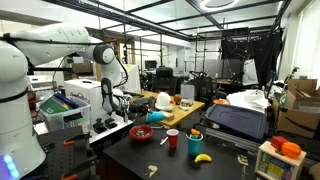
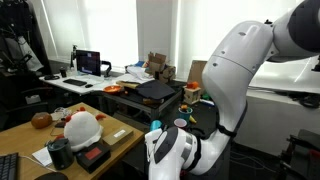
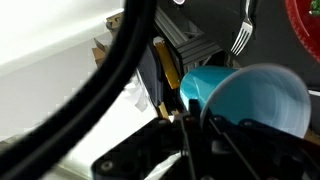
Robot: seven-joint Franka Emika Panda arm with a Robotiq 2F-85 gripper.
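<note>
Gripper [image 3: 188, 118] was shown fully closed, apparently pinching the rim of the blue cup [image 3: 255, 100], which was extended rightward, its mouth turned cameraward.

no words, numbers or signs can be read, blue cup [image 3: 262, 95] plain, cardboard box [image 1: 300, 97] and screen [image 2: 88, 62] far from the blue cup, too small and blurry

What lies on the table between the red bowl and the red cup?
A fork, seen in an exterior view, lying between the red bowl and the red cup.
</note>
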